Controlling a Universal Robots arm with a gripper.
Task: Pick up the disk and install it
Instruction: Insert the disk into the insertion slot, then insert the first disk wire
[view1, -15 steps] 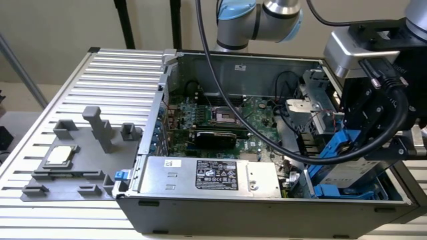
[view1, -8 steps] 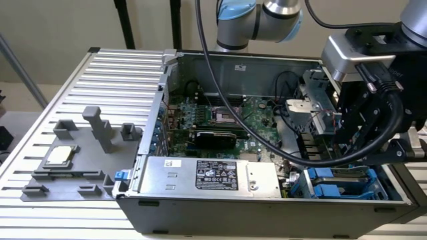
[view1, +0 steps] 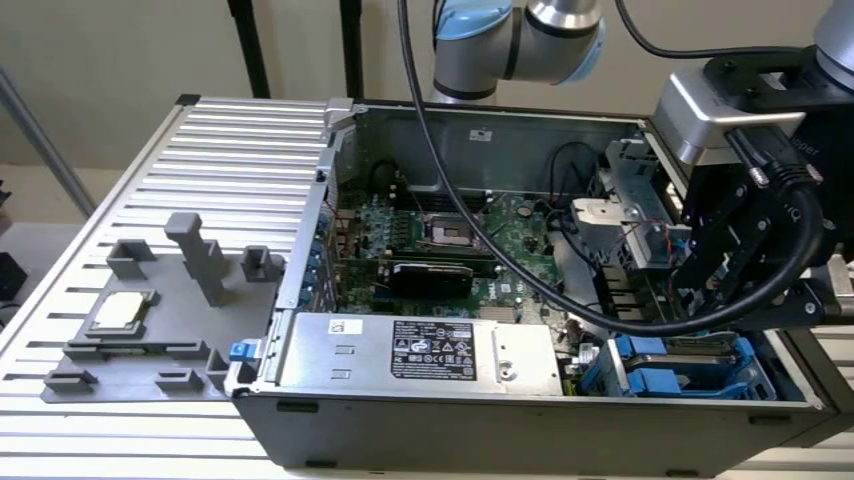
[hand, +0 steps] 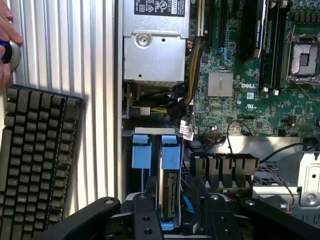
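I have my gripper (hand: 180, 202) spread astride the disk (hand: 170, 187), not pinching it. The disk stands on edge in the blue drive bay (hand: 141, 150), its long axis running straight away from the gripper. The exterior view places that bay in the computer case (view1: 534, 420) corner at its right; the wrist view shows the gap beside the disk.

Table: slatted aluminium table (view1: 240, 150), bearing everything.
Case: open grey computer case (view1: 534, 430), lying on its side.
Power supply: grey box with a black label (view1: 414, 350), inside the case along its near wall.
Motherboard: green board (view1: 514, 215) with a CPU socket (view1: 445, 232).
Fixture: grey fixture (view1: 147, 355) beside the case, on the exterior view's left, holding a square silver CPU chip (view1: 120, 310).
Keyboard: black keyboard (hand: 35, 160), on the table beside the case.
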